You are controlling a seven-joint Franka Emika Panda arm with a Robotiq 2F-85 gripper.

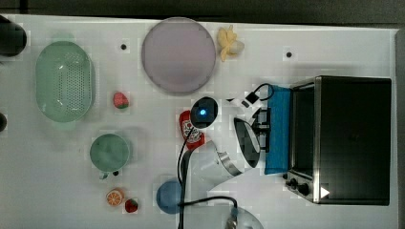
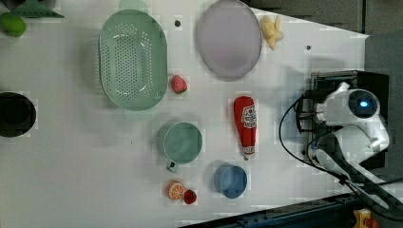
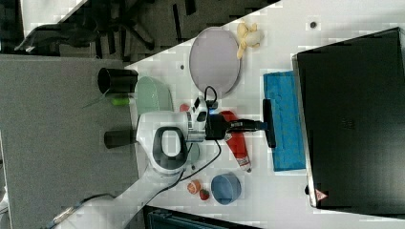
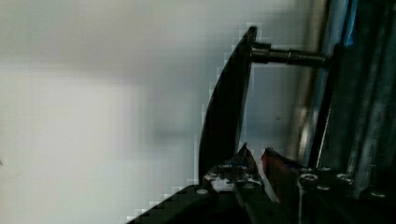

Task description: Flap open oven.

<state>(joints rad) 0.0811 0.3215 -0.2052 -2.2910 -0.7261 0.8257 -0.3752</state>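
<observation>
The black oven stands at the top view's right, and its blue-tinted door is swung out and down towards the table's middle. In the right view the door slants partway down, its dark bar handle at the outer edge. My gripper reaches from the table's middle to that handle. In the wrist view the gripper has its jaws a narrow gap apart with nothing between them. The fingertips sit beside the bar, in the space between handle and door.
A ketchup bottle lies under the arm, a little way out from the door's edge. A blue cup, green mug, green colander, purple plate, banana and small toy fruits are spread over the white table.
</observation>
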